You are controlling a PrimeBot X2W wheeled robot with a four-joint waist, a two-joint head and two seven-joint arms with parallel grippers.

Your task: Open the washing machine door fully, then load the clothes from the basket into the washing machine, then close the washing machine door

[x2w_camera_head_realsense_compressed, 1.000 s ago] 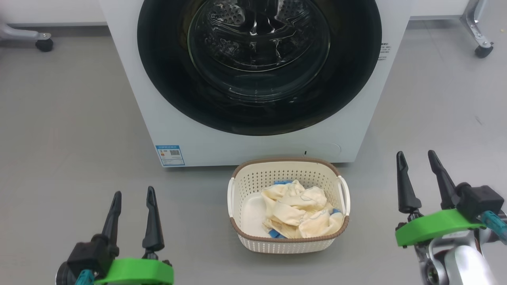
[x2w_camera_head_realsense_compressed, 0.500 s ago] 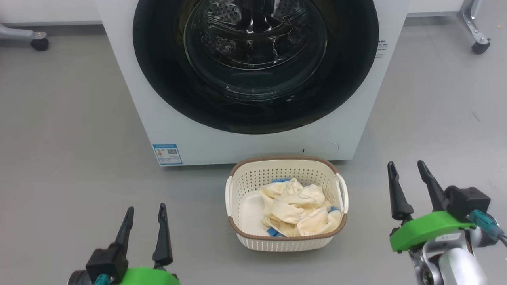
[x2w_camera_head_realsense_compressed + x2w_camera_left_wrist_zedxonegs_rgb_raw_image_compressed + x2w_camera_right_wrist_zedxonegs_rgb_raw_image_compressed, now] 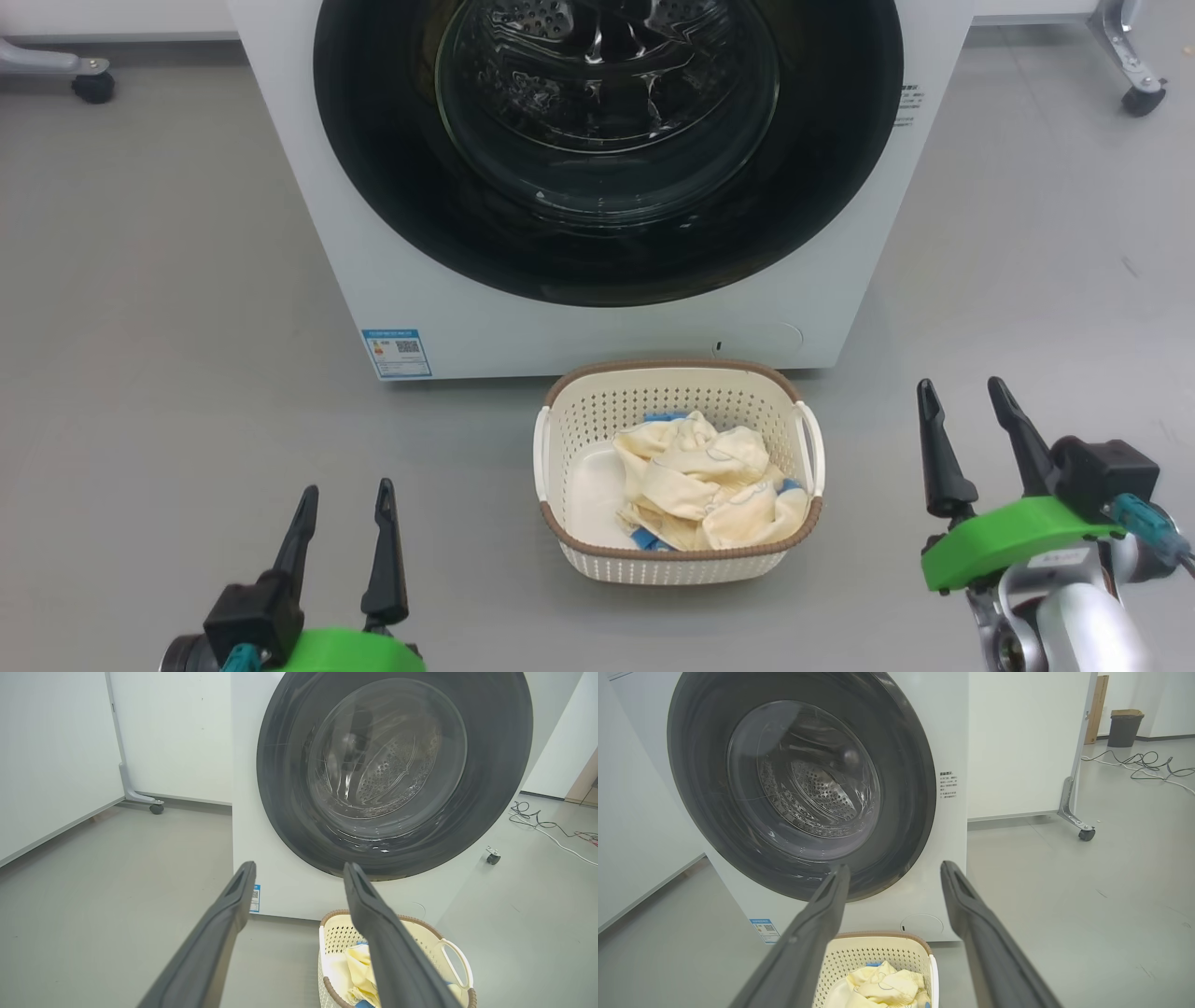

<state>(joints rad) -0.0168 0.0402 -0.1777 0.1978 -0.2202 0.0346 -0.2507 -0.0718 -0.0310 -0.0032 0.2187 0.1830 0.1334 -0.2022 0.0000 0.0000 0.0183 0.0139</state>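
Sadly, the label (image 3: 397, 352) and side print (image 3: 910, 105) on the washer (image 3: 560, 336) blur unreadably; the door (image 3: 607, 112) is cropped above; left claw (image 3: 346, 487) and right claw (image 3: 960, 383) gape, empty.

Head looks down, wrists low and forward; all share the basket (image 3: 667, 565).

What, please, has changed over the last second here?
Both pincers moved down a little, the left pincer more than the right pincer; the head camera shifted slightly too. Nothing was grasped or released. The washing machine door stays shut and the clothes stay in the basket.
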